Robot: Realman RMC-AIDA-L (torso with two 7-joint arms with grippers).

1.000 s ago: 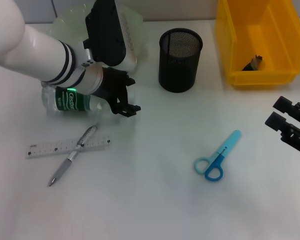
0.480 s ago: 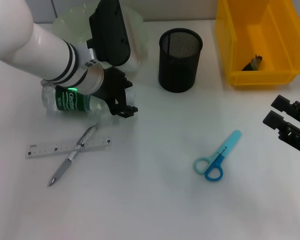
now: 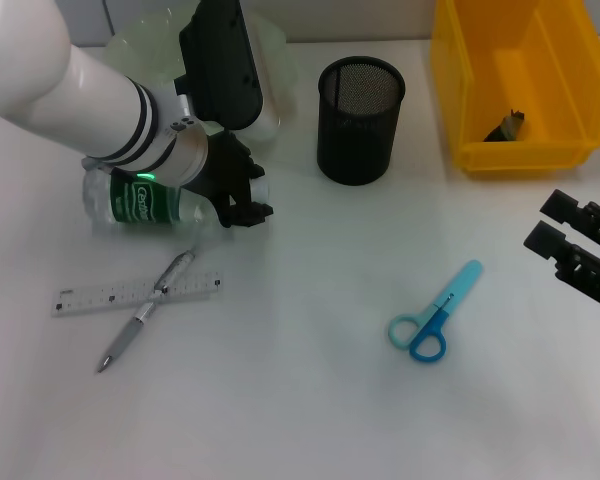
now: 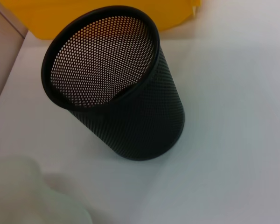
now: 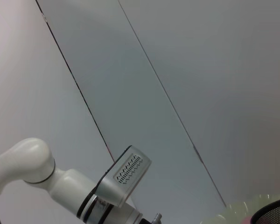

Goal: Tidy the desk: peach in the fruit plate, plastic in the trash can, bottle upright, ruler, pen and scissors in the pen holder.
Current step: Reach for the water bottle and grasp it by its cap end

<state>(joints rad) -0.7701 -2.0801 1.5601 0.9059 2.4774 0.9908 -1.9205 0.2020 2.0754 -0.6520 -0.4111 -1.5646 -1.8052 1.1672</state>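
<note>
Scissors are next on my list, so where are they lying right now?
In the head view the scissors lie flat on the table's right half, in front of the pen holder and yellow bin, nearest the parked right gripper.

Clear green-labelled bottle (image 3: 140, 200) lies sideways beside fruit plate (image 3: 270, 50).

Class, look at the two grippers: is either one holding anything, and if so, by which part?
The left gripper is at the cap end of the lying bottle, but a closed hold cannot be told. The right gripper, at the table's right edge, holds nothing.
</note>
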